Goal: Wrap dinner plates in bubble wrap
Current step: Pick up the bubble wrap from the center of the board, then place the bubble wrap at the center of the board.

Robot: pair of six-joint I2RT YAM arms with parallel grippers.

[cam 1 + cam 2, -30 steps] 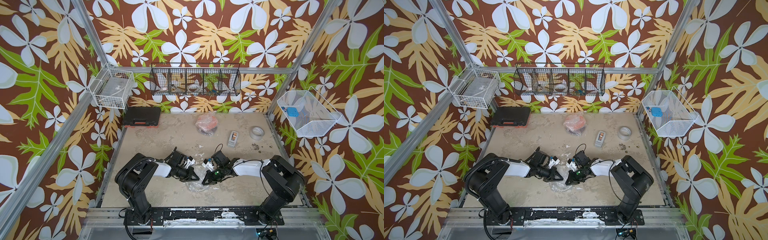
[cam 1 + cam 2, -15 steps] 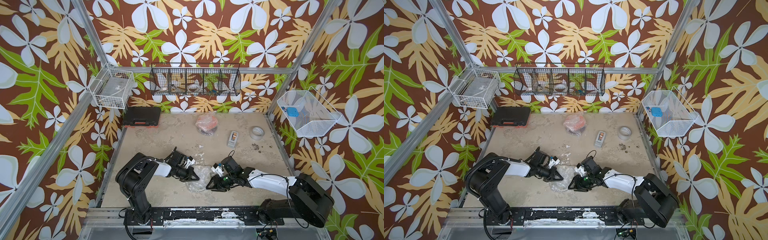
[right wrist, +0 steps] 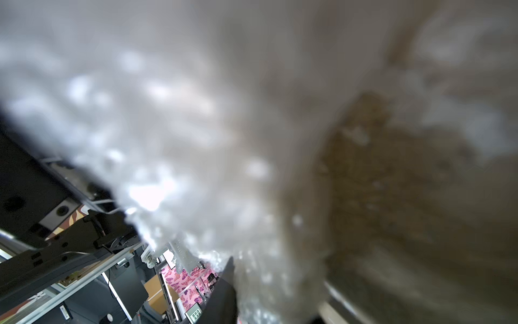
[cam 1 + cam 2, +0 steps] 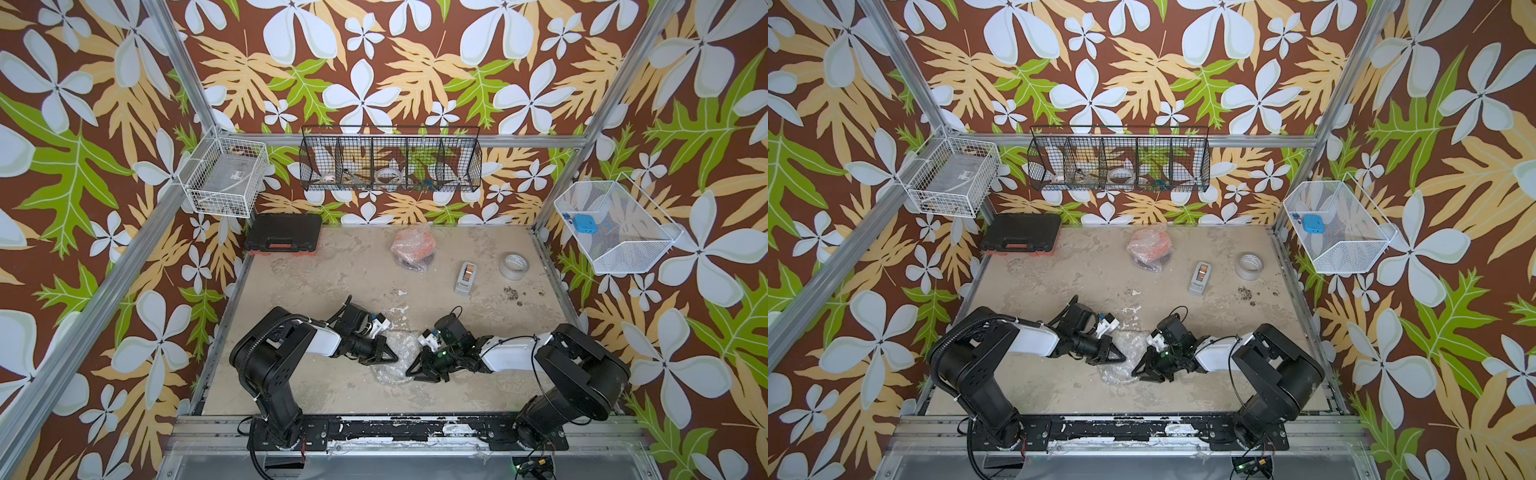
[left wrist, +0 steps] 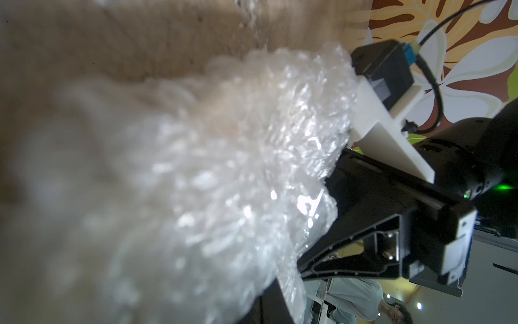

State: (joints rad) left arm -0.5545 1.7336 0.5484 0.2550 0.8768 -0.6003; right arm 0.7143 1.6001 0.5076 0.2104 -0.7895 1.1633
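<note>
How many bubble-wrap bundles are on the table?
2. The orange bundle lies at the back; the pale bundle sits in front, between left gripper and right gripper. More may be hidden.

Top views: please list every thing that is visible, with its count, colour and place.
bubble wrap: one, clear, near edge between the arms
wrapped bundle: one, orange under clear wrap, far middle
tape roll: one, white, far right
small device: one, grey, beside tape roll
case: one, black, far left corner
wire basket: one, black, back wall
grid basket: one, white, wall above the case
mesh basket: one, white, opposite wall
table: one, beige
left arm: one, black and white, jaws shut on the bubble wrap
right arm: one, black and white, jaws at the wrap
</note>
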